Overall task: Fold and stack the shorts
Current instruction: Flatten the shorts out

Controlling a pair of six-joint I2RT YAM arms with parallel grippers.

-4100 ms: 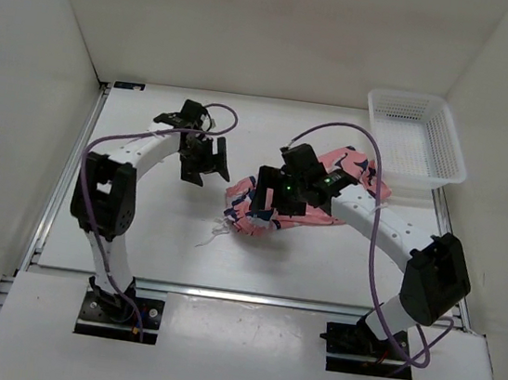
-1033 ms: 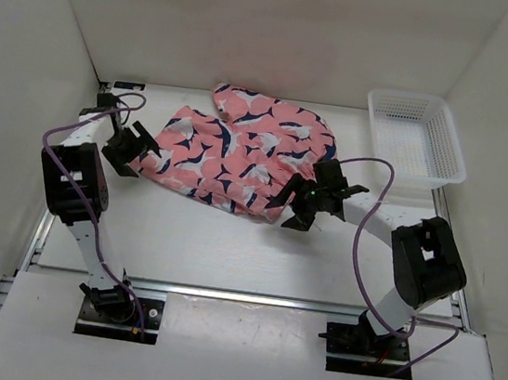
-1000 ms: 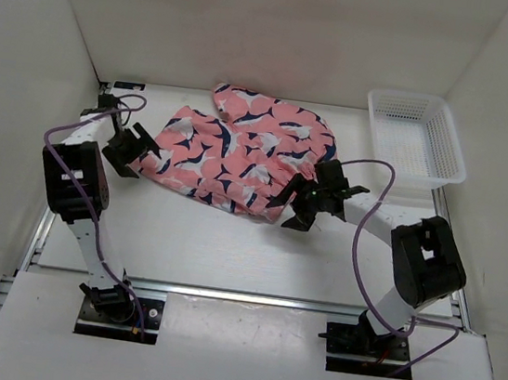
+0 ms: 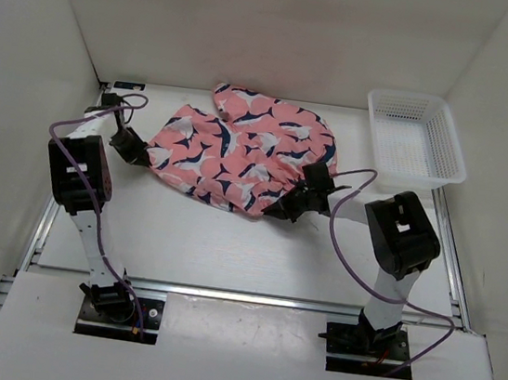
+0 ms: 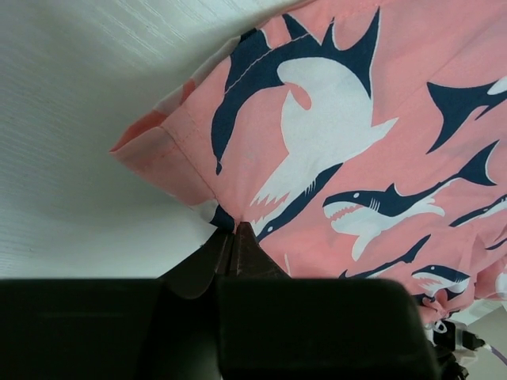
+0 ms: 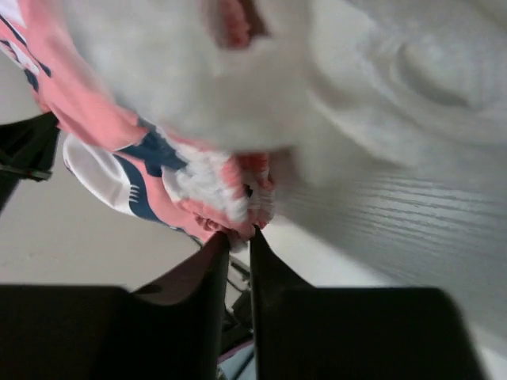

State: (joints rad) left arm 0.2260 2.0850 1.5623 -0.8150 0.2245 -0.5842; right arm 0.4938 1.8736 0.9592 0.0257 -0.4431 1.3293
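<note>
Now both jaws pinch the shorts on the white, walled-in table.

Shorts spread across the middle, basket in the far-right corner; the table in front lies open.

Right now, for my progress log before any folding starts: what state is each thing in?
Shorts: spread out flat, not yet folded.
Left pincer: shut on the shorts' left hem.
Right pincer: shut on the shorts' gathered right edge.
Basket: upright, empty.
</note>
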